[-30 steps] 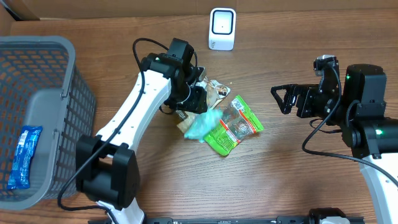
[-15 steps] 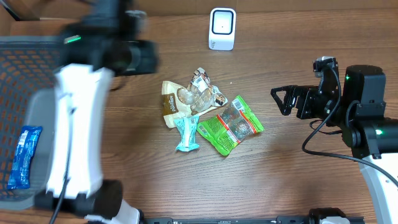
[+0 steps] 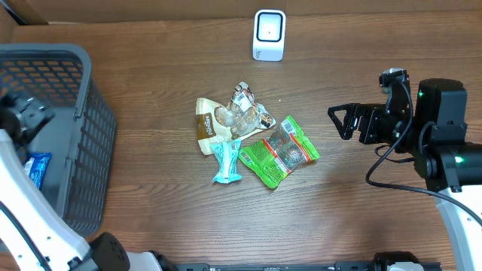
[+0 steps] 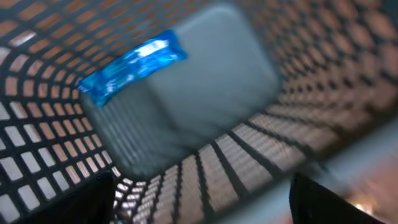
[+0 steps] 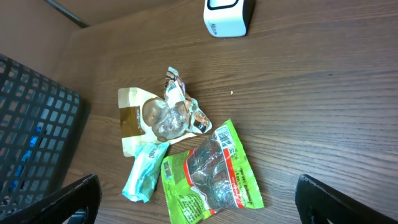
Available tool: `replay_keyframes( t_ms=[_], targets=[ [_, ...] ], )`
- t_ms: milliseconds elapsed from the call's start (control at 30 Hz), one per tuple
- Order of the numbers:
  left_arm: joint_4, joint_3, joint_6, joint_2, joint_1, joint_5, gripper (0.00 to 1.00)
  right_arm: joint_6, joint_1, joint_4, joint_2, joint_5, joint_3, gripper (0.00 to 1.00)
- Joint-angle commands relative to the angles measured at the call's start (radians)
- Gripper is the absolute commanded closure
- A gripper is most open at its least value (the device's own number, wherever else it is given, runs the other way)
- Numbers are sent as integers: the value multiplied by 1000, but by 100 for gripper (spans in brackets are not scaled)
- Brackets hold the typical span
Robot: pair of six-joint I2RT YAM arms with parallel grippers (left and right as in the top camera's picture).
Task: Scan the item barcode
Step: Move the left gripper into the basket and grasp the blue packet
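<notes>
Set aside, by the look of it: heap of packets in the middle of the table (image 3: 151,218) — green pouch (image 3: 282,150) on the rt side, teal packet (image 3: 227,160) touching its near-left edge, tan pouch (image 3: 207,124) behind, with its own crinkled clear window. Scanner (image 3: 269,35) at the far edge, well apart from the heap. In the basket (image 3: 89,83) at far left: one blue packet (image 4: 134,65), flat on the bottom. Left gripper (image 4: 199,202) above the basket interior, fingers spread wide, nothing between. Right gripper (image 3: 338,123) hovering rt of the heap, likewise agape & empty. Judged step: fetch the next item. To do it well — go for the blue packet in the basket, not the heap. Come down over one free edge and pinch. Check for the barcode side before lifting. Then present that face square to the scanner, close, flat, uncrumpled.
</notes>
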Motion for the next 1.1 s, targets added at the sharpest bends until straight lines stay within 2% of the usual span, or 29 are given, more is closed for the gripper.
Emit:
replay_keyframes(
  t_ms=[0, 133, 233, 400, 500, 633, 767, 933, 1067],
  targets=[
    [85, -127, -57, 5, 105, -10, 15, 0, 3, 3, -3, -1, 5, 0],
    [252, -296, -46, 10, 172, -12, 15, 0, 3, 2, -3, -1, 5, 0],
    [397, -433, 10, 18, 175, -43, 20, 0, 3, 0, 0, -1, 5, 0],
    [574, -596, 17, 37, 175, -72, 20, 1, 3, -5, 19, -2, 5, 0],
    [693, -681, 84, 56, 175, -72, 20, 1, 3, -9, 39, -2, 5, 0],
    [828, -749, 237, 85, 175, -71, 20, 1, 3, -8, 63, -2, 5, 0],
    [895, -769, 348, 116, 175, -72, 21, 1, 3, -8, 66, -1, 5, 0],
    [977, -769, 415, 184, 176, -72, 20, 1, 3, -15, 66, -2, 5, 0],
    [1010, -769, 422, 248, 176, -72, 23, 1, 3, -17, 66, -2, 5, 0]
  ],
)
